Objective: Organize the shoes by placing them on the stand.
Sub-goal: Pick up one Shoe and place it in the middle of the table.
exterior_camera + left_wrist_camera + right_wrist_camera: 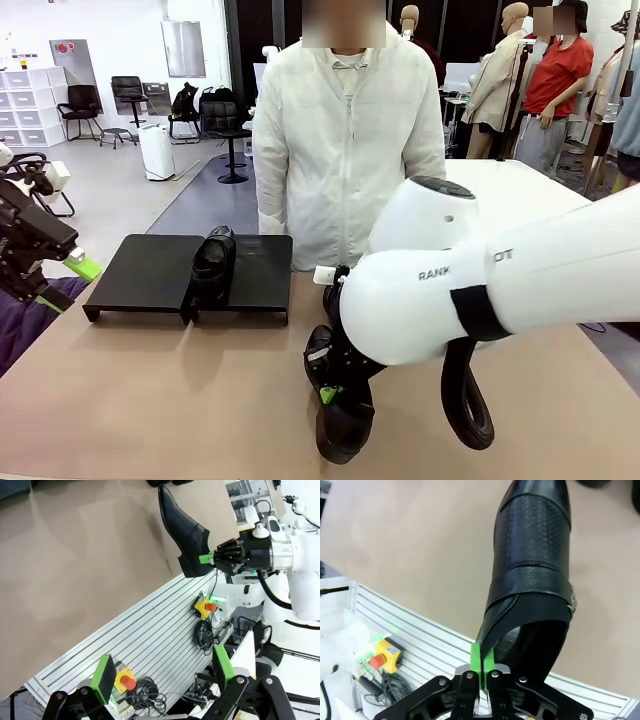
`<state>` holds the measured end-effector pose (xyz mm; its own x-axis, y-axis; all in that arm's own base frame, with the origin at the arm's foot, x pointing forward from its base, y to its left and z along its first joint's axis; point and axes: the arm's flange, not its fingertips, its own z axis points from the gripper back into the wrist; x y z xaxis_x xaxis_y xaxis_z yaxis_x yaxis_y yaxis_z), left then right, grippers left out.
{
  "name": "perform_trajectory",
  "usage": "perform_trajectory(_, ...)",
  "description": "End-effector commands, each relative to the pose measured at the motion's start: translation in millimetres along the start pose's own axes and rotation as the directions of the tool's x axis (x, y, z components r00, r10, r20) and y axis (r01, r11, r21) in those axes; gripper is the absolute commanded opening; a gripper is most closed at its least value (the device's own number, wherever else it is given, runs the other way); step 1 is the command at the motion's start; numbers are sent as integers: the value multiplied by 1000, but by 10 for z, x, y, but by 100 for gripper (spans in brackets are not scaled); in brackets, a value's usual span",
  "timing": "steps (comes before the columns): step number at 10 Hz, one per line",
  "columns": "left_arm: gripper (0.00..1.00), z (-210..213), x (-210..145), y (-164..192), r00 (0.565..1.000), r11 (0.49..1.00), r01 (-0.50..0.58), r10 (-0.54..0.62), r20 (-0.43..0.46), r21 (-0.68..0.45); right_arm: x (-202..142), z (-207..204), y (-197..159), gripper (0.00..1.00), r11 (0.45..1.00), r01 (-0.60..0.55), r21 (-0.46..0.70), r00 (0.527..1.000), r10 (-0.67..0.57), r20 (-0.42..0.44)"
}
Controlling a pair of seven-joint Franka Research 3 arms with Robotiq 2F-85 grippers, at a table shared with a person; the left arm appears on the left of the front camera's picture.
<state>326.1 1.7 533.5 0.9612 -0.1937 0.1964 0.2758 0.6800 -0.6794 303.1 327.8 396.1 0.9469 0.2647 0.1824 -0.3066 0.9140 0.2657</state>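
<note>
Holding a shoe [532, 555] by its heel rim, the right gripper [482, 655] is pinched shut, with the toe jutting out beyond it. This is the release step, I judge: next, let go of it here on the table. Meanwhile the left gripper [164, 672] gapes empty.

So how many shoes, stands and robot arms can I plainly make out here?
Stands: 2
Shoes: 2, the resting shoe on one of them and the held shoe pinched in the right tool
Robot arms: 2, the left arm and the right arm
Total: 6
Dark shapes beyond the held shoe's toe may be more shoes; I cannot tell.
</note>
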Motion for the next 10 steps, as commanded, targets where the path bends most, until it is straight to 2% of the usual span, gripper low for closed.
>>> perform_trajectory(1,100,13,-1,-3,1000,1000,20,-20,4,-23,258,-188,80,0,998,-34,-51,999,36,39)
perform_trajectory(2,100,13,-1,-3,1000,1000,20,-20,4,-23,287,-239,89,0,998,-43,-45,999,44,19)
perform_trajectory(4,100,13,-1,-3,1000,1000,20,-20,4,-23,302,-293,87,0,998,-43,-48,998,45,38)
perform_trajectory(5,100,13,-1,-3,1000,1000,20,-20,4,-23,303,-310,83,54,998,-49,-32,999,49,16)
perform_trajectory(6,100,13,-1,-3,1000,1000,20,-20,4,-23,303,-311,86,100,999,-47,-26,999,48,8)
perform_trajectory(8,100,13,-1,-3,1000,1000,20,-20,4,-23,302,-263,85,100,998,-52,27,999,52,12)
perform_trajectory(10,100,13,-1,-3,1000,1000,20,-20,4,-23,261,-45,27,100,994,-69,81,997,66,36)
